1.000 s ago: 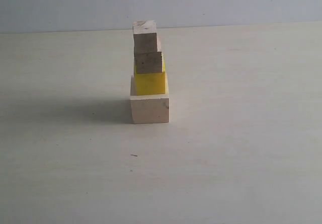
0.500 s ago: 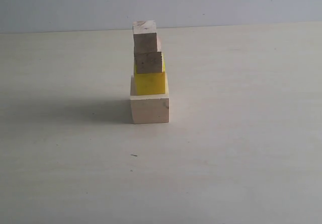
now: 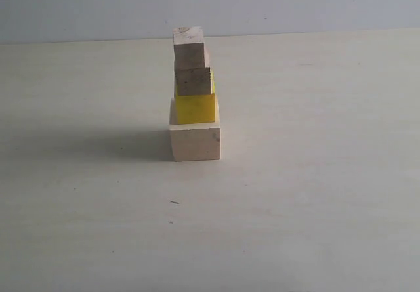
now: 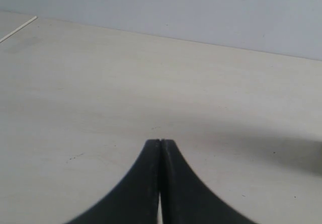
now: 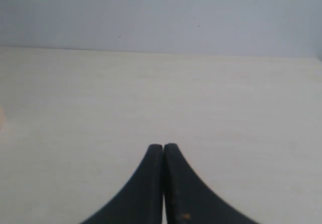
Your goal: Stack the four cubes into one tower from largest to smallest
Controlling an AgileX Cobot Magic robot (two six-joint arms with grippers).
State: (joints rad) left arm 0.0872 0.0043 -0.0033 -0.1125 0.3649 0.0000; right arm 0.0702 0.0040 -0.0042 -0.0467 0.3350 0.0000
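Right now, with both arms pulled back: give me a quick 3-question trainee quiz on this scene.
1. Multiple choice: what colour is the cube resting directly on the base cube? A) yellow B) red C) blue
2. True or false: the left end effector and the right end effector are both open.
3. Short answer: how many cubes make up the tower?

Key: 1 A, the yellow cube. 2 False, both are shut and hold nothing. 3 Four.
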